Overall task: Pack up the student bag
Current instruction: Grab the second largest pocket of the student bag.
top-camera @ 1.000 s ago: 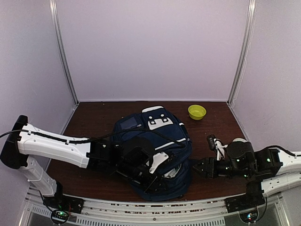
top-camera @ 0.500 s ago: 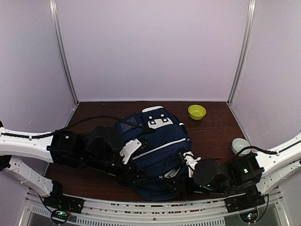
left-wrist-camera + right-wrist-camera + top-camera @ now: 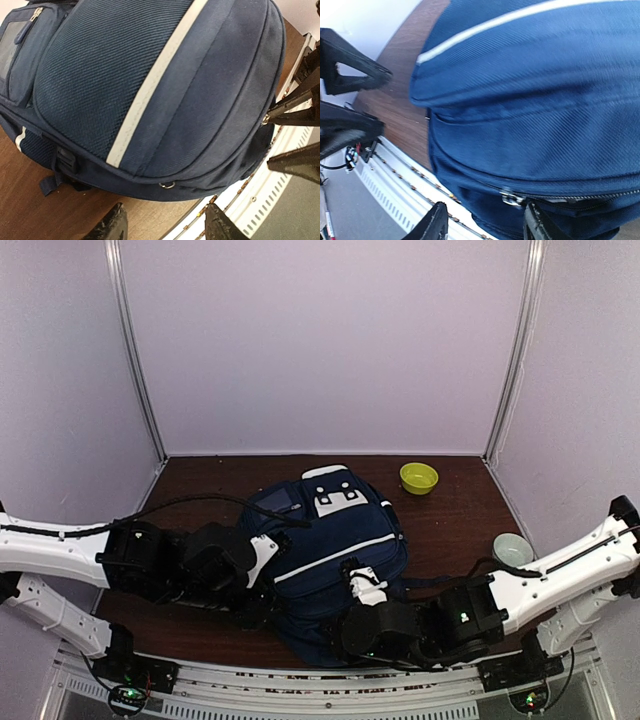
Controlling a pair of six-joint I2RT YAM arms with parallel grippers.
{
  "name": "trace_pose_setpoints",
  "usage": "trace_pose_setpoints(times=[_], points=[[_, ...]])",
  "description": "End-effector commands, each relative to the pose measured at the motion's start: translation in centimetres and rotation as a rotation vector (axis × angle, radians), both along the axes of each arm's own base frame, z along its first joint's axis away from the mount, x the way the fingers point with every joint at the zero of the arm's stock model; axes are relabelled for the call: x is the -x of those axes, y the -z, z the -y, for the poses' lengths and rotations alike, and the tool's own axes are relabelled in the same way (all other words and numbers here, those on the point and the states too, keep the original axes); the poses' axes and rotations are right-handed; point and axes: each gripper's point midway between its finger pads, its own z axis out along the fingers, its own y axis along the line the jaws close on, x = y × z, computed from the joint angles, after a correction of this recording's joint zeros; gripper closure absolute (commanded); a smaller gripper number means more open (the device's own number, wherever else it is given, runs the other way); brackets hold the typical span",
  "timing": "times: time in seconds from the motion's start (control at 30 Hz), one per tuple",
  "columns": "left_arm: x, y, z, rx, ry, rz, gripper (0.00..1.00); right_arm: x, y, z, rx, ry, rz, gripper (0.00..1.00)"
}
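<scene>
The student bag (image 3: 335, 540) is a large navy backpack with white trim, lying in the middle of the table with its white dotted patch at the far end. My left gripper (image 3: 262, 612) is at the bag's near left corner. In the left wrist view it (image 3: 165, 227) is open and empty, just short of the bag (image 3: 150, 90) and a small metal ring (image 3: 167, 185). My right gripper (image 3: 338, 638) is at the bag's near edge. In the right wrist view it (image 3: 485, 227) is open, with a zipper slider (image 3: 510, 198) just above the jaws.
A green bowl (image 3: 418, 477) stands at the back right. A pale cup (image 3: 512, 548) stands at the right edge. The perforated metal rail (image 3: 320, 680) runs along the near edge, right under both grippers. Grey walls enclose the table.
My right arm has swung left along the bag's near edge. My left gripper has come off the bag's top to its near left corner. The grey lining no longer shows.
</scene>
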Motion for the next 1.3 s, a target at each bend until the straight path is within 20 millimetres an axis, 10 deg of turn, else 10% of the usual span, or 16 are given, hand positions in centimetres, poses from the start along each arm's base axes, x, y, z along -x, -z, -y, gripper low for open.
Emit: trace_pose_setpoints(times=[0.0,0.53,1.27], points=[[-0.9,-0.5,-1.0,0.030,-0.050,0.031,0.45,-0.5,0.6,1.4,0.034,0.086,-0.007,0.49],[-0.7,-0.4,-0.9,0.061,-0.025,0.030,0.45,-2.3,2.3,0.2,-0.022,0.123,-0.023,0.56],[0.1,-1.2,1.3,0.083,0.170,0.173,0.43,-1.9,0.9,1.1,-0.048,-0.006,-0.036,1.00]])
